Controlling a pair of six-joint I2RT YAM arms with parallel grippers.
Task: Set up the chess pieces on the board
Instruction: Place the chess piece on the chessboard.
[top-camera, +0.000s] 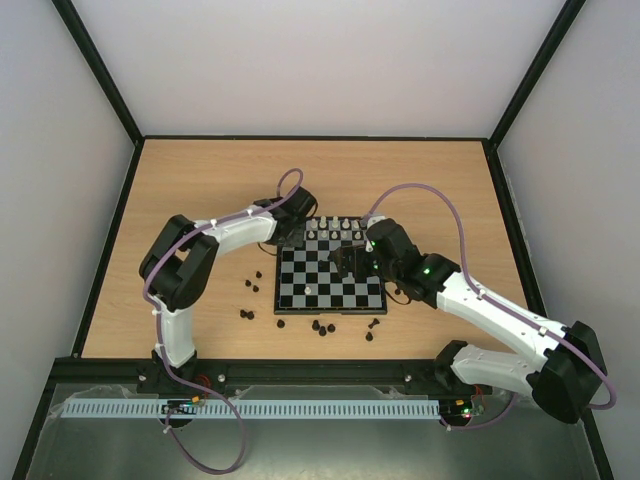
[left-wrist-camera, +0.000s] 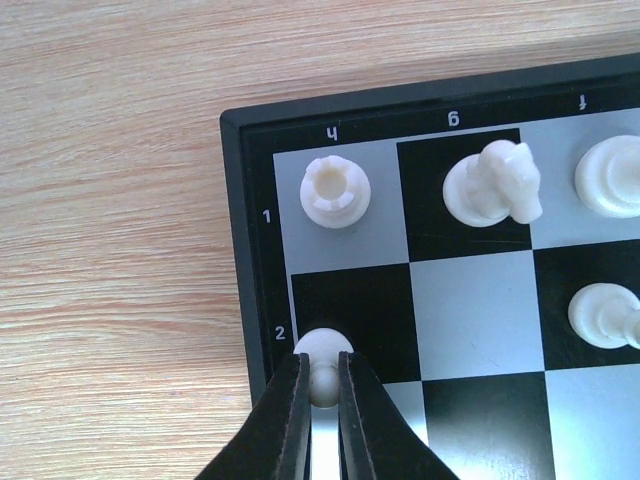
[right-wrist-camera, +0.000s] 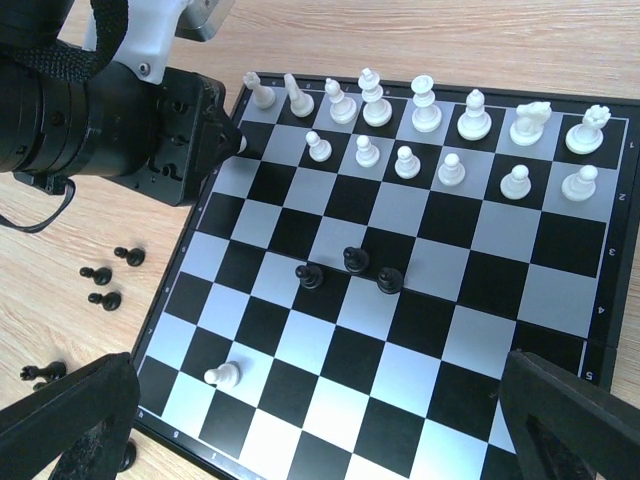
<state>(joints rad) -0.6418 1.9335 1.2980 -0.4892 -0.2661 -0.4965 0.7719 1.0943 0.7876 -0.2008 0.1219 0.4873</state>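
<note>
Clenching a white pawn (left-wrist-camera: 322, 347) at the bottom centre of the left wrist view, the left end effector (left-wrist-camera: 320, 378) is holding it over a black square at the left edge of the board (left-wrist-camera: 243, 200). The right end effector (right-wrist-camera: 320, 390) is hanging released, three black pawns (right-wrist-camera: 356, 260) lying mid-frame beyond its fingers.

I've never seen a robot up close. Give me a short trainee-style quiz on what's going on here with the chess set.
1. True or false: the left gripper is clamped on a black piece.
2. How many black pieces show on the board in the right wrist view? A) one B) three C) eight
3. Is the right gripper open or shut?

Key:
1. False: it pinches a white pawn at the board's edge.
2. B.
3. Open, above the board.
</note>
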